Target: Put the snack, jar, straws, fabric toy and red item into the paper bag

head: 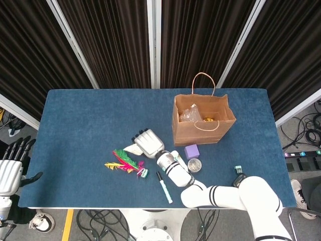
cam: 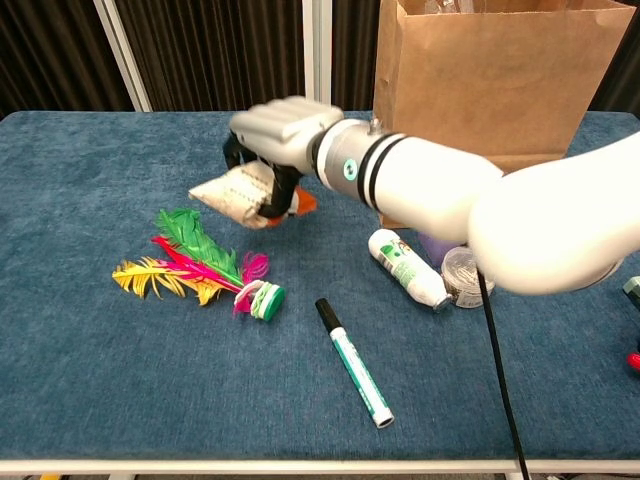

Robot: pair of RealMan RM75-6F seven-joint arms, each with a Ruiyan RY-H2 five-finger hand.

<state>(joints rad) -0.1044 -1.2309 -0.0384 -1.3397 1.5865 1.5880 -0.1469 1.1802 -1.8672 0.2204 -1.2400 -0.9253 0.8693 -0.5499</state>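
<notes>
My right hand (cam: 285, 125) grips the snack packet (cam: 237, 194) off the table, paper bag (cam: 487, 80) at 2 o'clock; left hand (head: 11, 165) open.

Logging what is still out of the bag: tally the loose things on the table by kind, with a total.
Snack packet, held by the right hand: 1
Feather shuttlecock: 1
Marker: 1
White bottle: 1
Small jar: 1
Purple block: 1
Red item: 1
Total: 7

No legible text anywhere. Small white bottle with green label (cam: 405, 266) shows print, too small to read. White snack packet with orange corner (cam: 240, 194) has dark markings, blurred. Green-and-white marker pen (cam: 354, 362) carries unreadable print.
</notes>
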